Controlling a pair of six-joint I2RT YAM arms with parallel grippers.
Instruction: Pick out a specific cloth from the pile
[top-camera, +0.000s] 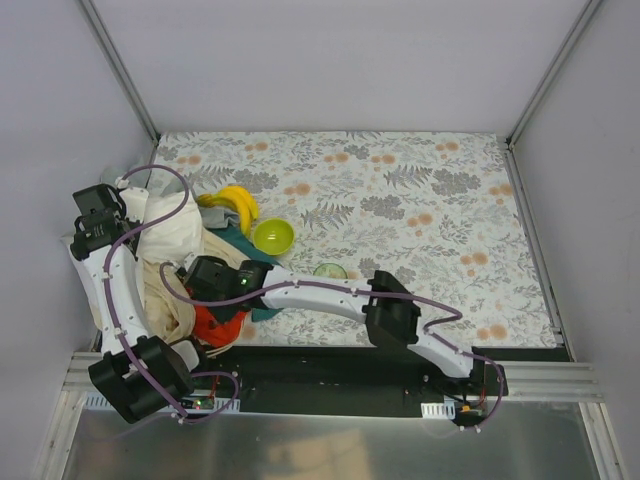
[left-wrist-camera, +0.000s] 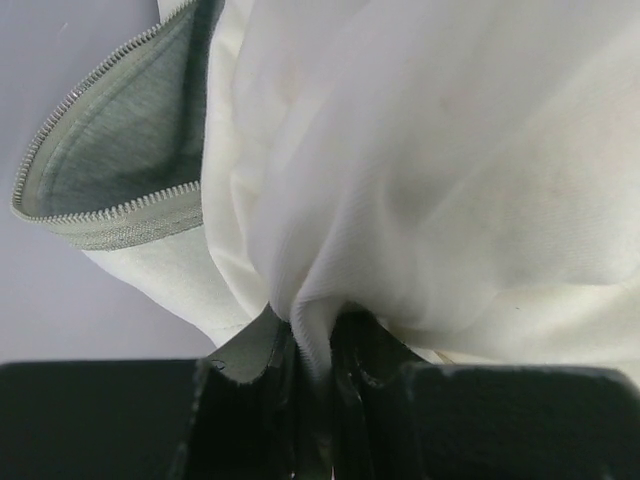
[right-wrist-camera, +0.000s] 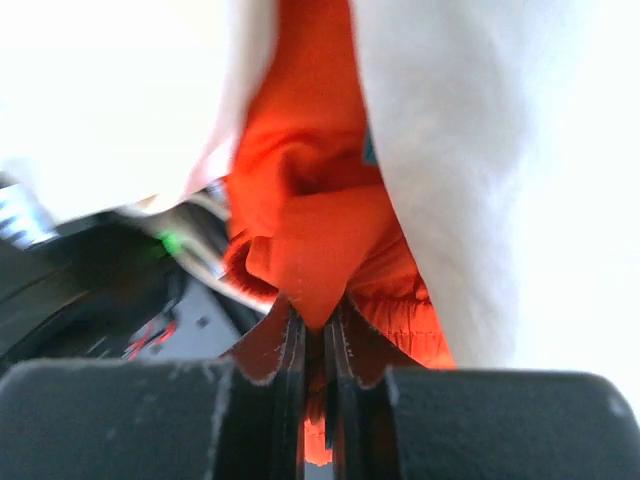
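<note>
The right gripper (right-wrist-camera: 318, 325) pinches the orange cloth (right-wrist-camera: 310, 230). The left gripper (left-wrist-camera: 318, 340) pinches a white cloth (left-wrist-camera: 420, 180) from the pile (top-camera: 165, 240).

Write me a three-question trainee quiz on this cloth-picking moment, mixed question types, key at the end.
1. True or false: the right hand is shut on the orange cloth.
2. The left hand pinches: A) a cream-white cloth; B) a dark teal cloth; C) nothing.
3. Name the fruit lying beside the green bowl.
Key: 1 true; 2 A; 3 bananas.
</note>
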